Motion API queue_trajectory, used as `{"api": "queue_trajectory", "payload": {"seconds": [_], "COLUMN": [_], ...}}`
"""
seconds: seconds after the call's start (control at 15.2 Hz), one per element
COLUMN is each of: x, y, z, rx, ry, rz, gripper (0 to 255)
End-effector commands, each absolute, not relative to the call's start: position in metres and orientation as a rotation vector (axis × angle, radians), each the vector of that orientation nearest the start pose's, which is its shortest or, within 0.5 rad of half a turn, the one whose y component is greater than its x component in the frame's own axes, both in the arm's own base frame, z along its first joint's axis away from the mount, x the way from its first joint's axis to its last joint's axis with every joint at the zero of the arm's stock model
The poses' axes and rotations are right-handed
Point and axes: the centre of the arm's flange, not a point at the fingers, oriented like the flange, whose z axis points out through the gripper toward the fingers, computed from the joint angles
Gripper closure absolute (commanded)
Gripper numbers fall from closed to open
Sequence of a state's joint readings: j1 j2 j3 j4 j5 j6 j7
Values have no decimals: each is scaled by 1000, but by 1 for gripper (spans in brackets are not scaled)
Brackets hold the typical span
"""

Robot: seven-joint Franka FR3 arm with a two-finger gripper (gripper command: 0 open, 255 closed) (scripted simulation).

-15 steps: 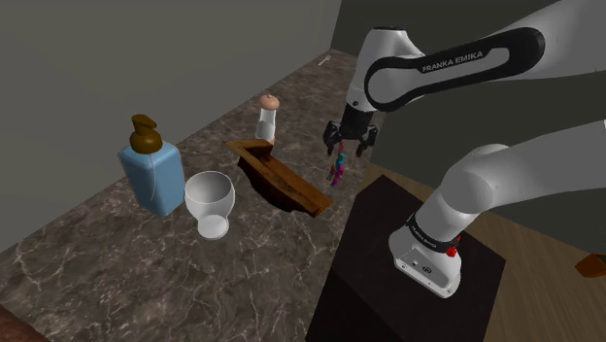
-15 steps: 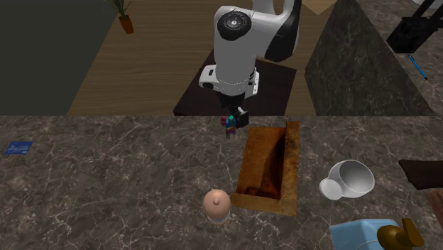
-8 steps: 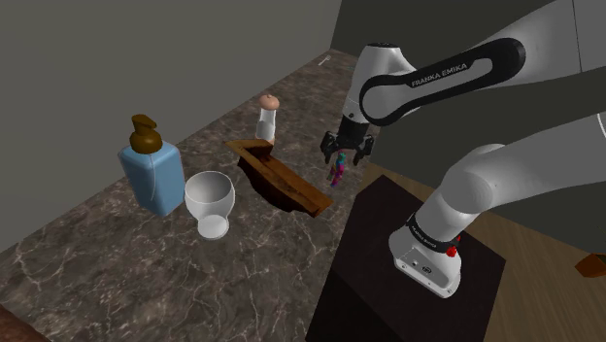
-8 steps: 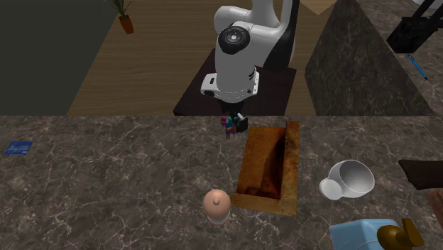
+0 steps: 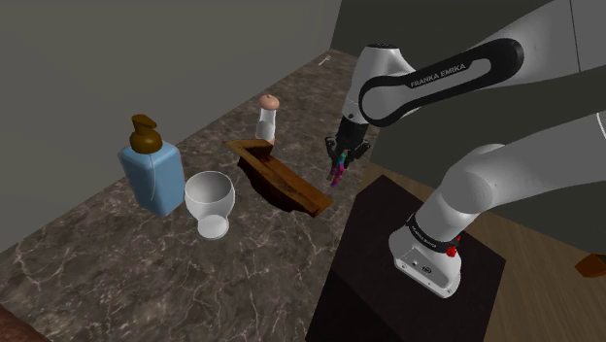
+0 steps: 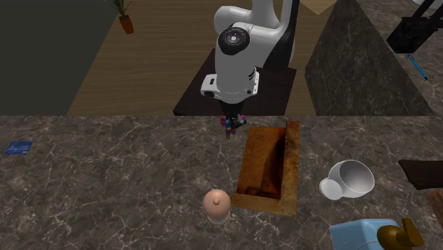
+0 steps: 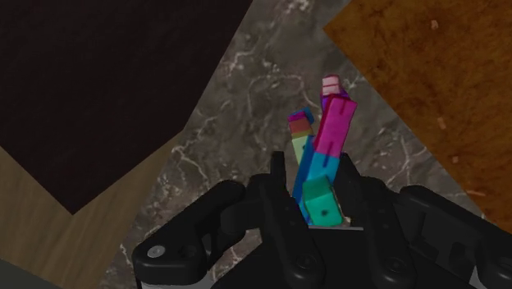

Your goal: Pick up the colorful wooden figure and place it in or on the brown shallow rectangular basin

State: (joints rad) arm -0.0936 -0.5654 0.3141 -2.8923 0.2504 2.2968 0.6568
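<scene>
- fingers (image 7: 277, 185): clamped on the low end of the colourful figure (image 7: 326, 144), one each side of its teal block. gripper (image 7: 316, 187) is gripping, not empty.
- figure's long axis runs on along the fingers and out past the tips, magenta and blue pieces leading. in the shoulder view it hangs below the gripper (image 5: 342, 153) tilted a little, figure (image 5: 337, 174).
- whether its far end touches the counter (image 7: 238, 107) or is just off it: cannot tell.
- position: at the counter's edge nearest the dark stand (image 5: 408, 282), just beside the near corner of the basin (image 5: 282, 180), not over it.
- key relation: the brown basin (image 7: 427, 90) lies to one side of the figure, past a strip of bare marble. in the second exterior view the gripper (image 6: 231, 121) sits left of the basin's (image 6: 264, 160) far end, and the basin's long axis runs from there toward the camera.
- judgement: lift first, then a short sideways carry toward that view's right. the basin wall stands up at that corner and could catch the figure's far end.
</scene>
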Motion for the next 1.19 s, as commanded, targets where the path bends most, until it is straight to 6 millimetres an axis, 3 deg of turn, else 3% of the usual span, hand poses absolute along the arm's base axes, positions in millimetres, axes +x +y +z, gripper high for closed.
{"api": "queue_trajectory", "payload": {"seconds": [0.0,0.46,1.12], "x": [316,316,316], "y": [59,59,59], "z": [323,323,376], "rx": [-2973,-2973,-2973], "ry": [1014,1014,1014], "rz": [65,65,65], "gripper": [255,255,255]}}
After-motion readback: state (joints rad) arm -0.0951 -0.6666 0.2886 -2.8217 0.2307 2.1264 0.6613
